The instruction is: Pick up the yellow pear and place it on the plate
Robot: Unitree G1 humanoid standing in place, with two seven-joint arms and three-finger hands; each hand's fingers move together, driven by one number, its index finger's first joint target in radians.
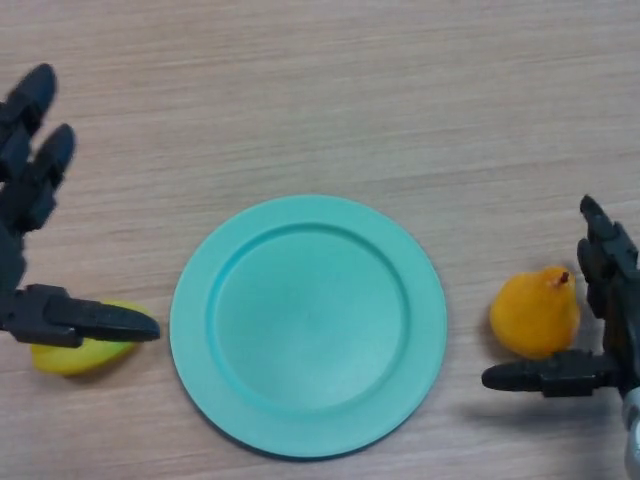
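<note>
A teal plate lies in the lower centre of the frame on a pale wood-grain counter. Its rim is round and unbroken, and its lower edge sits close to the bottom border. The plate carries nothing. Above it, the whole upper half of the frame is bare counter, the widest open room in view. Narrower strips of bare wood separate the plate from the fruit on either side.

At the right, a pear stands on the counter near the plate's right rim but apart from it, its short brown stem pointing to the upper right. Its skin reads orange-yellow. The right hand enters from the right edge and brackets the pear loosely: the fingers stand straight just beside the fruit's right side, the thumb stretches along the counter just below it. The hand is released, not closed on the pear.

At the lower left, a yellow fruit lies on the counter, partly hidden under the thumb of the left hand. That hand is also spread and relaxed, its fingers reaching toward the upper left corner, holding nothing.

No labels, brands or writing are visible on any item.
</note>
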